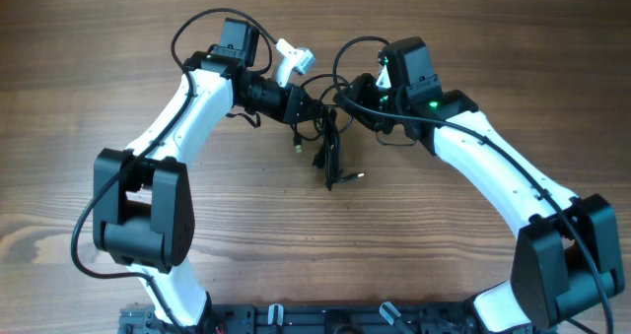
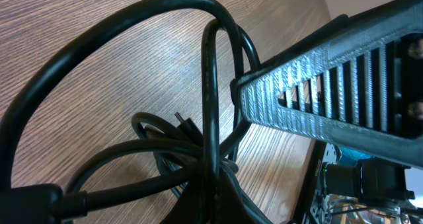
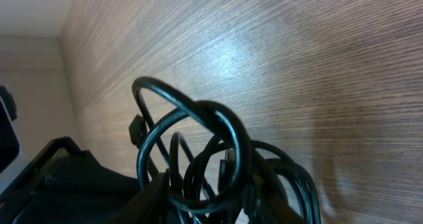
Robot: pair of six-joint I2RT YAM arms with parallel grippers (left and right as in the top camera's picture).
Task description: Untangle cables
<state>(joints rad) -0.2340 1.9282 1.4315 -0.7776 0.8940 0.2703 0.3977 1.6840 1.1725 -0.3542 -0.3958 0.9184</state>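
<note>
Flagging risk: above the table [image 1: 473, 38], cables [image 1: 330, 152] hang bunched between the grippers; left gripper [image 1: 314, 105] pinched shut on a strand, right gripper [image 1: 347, 98] buried in loops, can't tell its grip. Pulling apart could cinch the knot or snag a plug [image 1: 357, 176].

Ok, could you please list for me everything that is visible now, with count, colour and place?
cables: one tangled bundle, exact number unclear, black, centre of the table, between the hands
table: one, brown wood, under everything
rail: one, black, bottom edge of the overhead view
left arm: one, white and black, left side
right arm: one, white and black, right side
left hand: one, dark, shut on the cables
right hand: one, dark, at the bundle; open or shut unclear
</note>
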